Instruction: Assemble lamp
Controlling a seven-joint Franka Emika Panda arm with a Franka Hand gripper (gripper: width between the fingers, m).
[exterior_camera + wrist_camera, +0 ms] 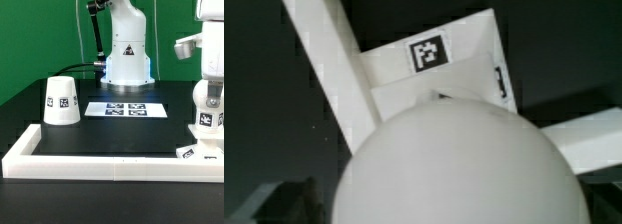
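Note:
My gripper [205, 108] is at the exterior view's right, open around the round white bulb [206, 120], which carries a tag and sits just above the table. The small flat base [189, 152] lies below and in front of it, by the border rail's corner. In the wrist view the bulb [446, 165] fills the lower half, and the tagged base [441, 60] lies beyond it. The fingertips show on either side of the bulb. The cup-shaped shade [61, 101] stands mouth down at the exterior view's left, far from the gripper.
The white border rail [100, 159] runs along the front and up both sides. In the wrist view it [326, 70] passes close beside the base. The marker board [124, 108] lies in the middle before the robot's pedestal [128, 65].

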